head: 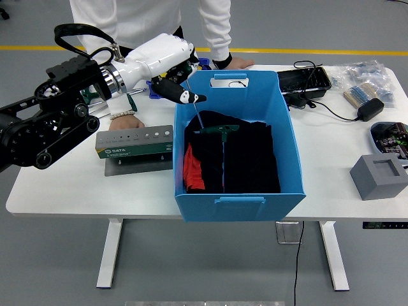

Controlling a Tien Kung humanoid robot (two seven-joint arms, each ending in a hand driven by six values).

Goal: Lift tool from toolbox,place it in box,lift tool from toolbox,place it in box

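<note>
My left hand (175, 86) grips a thin metal T-handle tool (193, 109) over the blue plastic box's (237, 205) left rim. I judge that releasing now risks the shaft catching the wall and tipping out onto the white tabletop (76, 188).

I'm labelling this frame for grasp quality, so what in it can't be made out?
- Head view: the handle of the tool in the left hand is covered by its fingers; only the thin shaft shows.
- The small blue bin is mostly behind that hand and the blue box.
- The box's floor is covered by dark cloth.
- The right hand is out of frame.
</note>
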